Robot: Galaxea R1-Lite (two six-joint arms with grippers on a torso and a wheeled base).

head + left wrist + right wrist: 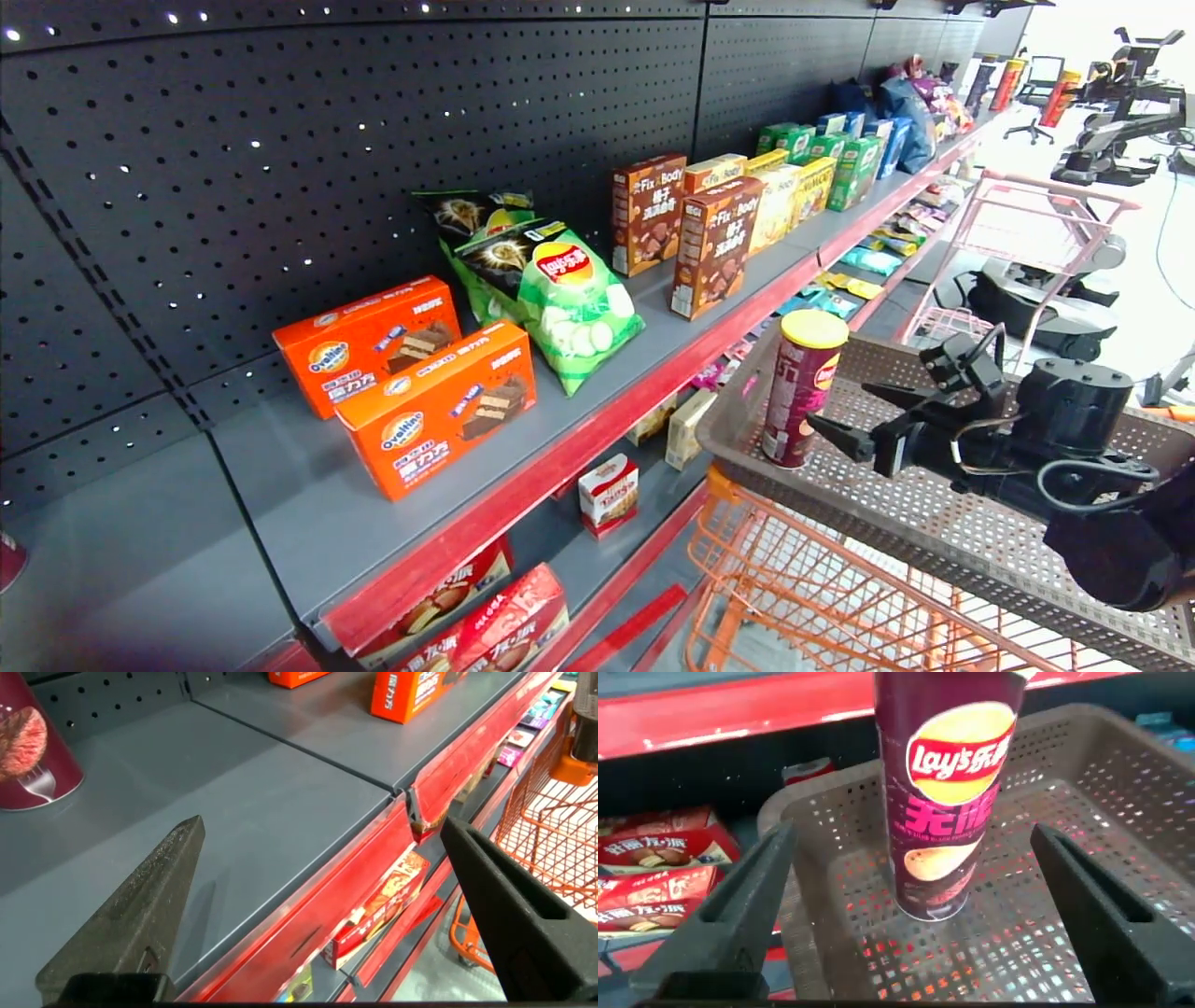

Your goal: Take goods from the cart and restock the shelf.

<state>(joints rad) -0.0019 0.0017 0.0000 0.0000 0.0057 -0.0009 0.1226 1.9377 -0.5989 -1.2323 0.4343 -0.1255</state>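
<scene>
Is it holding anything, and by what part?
Nothing. Both are open: the right gripper faces the chip can, the left gripper hangs over the shelf.

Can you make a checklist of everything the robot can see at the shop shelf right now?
Surface: grey shelf, bare room beside the orange boxes.
Job's things: chip can upright in the brown basket on the orange cart.
Clutter: green chip bags and brown boxes farther along the shelf.
Grippers: right gripper open, pointing at the can; left gripper open over bare shelf.
Cables: black cable looped on the right arm.
Surroundings: pink cart beyond.
</scene>
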